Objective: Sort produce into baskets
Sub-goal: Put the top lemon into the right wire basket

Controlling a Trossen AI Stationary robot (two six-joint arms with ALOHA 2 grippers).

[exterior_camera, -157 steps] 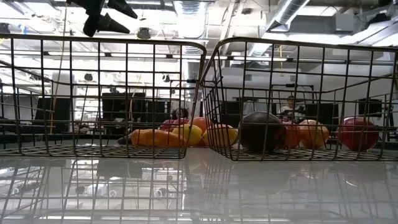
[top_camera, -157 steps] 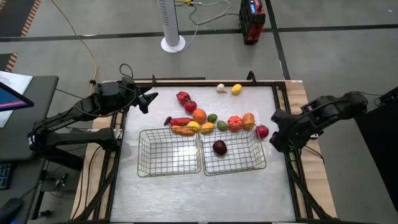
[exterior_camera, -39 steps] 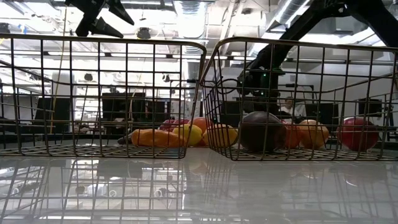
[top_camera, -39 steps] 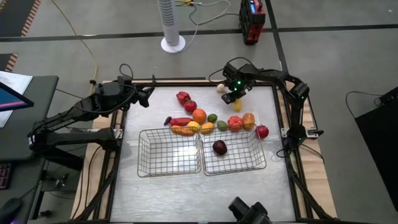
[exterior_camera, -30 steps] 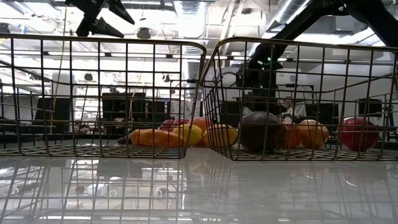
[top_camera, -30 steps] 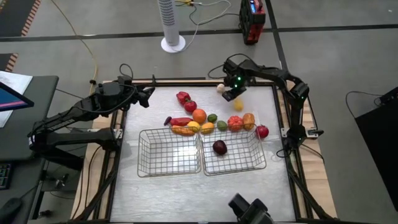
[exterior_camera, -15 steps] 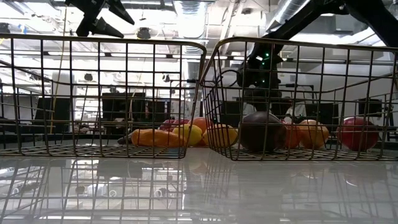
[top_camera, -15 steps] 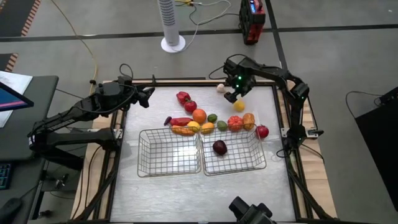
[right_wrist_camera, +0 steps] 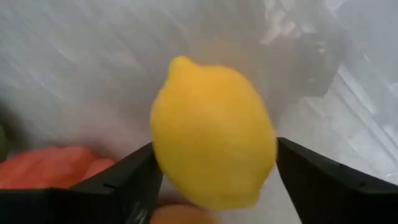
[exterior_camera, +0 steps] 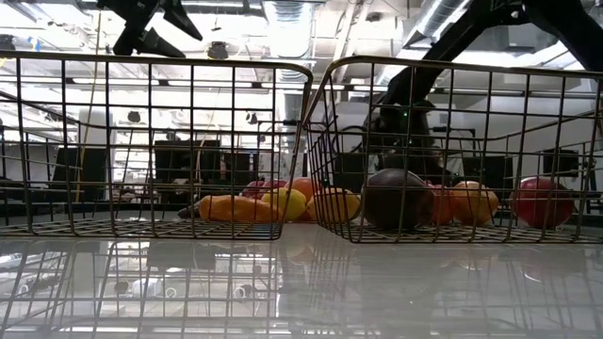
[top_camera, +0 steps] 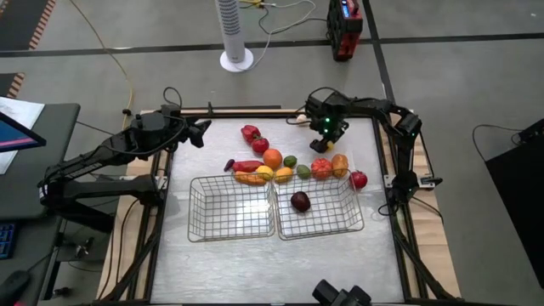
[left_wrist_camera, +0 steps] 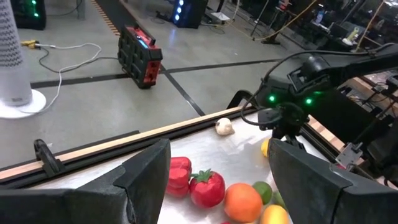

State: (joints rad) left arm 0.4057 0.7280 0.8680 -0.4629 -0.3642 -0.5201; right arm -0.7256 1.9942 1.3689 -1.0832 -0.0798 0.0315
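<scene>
A yellow lemon (right_wrist_camera: 214, 134) lies on the table at the far right. My right gripper (top_camera: 326, 138) stands over it, pointing down. It is open, with one finger (right_wrist_camera: 118, 183) on each side of the lemon. My left gripper (top_camera: 201, 134) is open and empty, up in the air over the table's far left corner. Two wire baskets stand side by side near the middle: the left one (top_camera: 204, 223) is empty, and the right one (top_camera: 350, 223) holds a dark maroon fruit (top_camera: 300, 201). A row of produce (top_camera: 272, 159) lies just beyond the baskets. My right gripper comes at the lemon from above, and its fingers (right_wrist_camera: 323, 180) stand at the lemon's two sides (right_wrist_camera: 163, 124). I cannot tell whether they touch it. The lemon fills the gap between them.
A whitish piece (left_wrist_camera: 224, 126) lies near the far edge beside the right arm. A red pepper (top_camera: 250, 133), an orange (top_camera: 272, 158), a lime (top_camera: 290, 161), a red-orange piece (top_camera: 320, 168) and a red apple (top_camera: 359, 179) lie near the far side of the baskets.
My right gripper has come down over the lemon, moving toward the table's far and left edges, so the lemon now sits between its fingers. The lemon has moved a little toward the table's near edge.
</scene>
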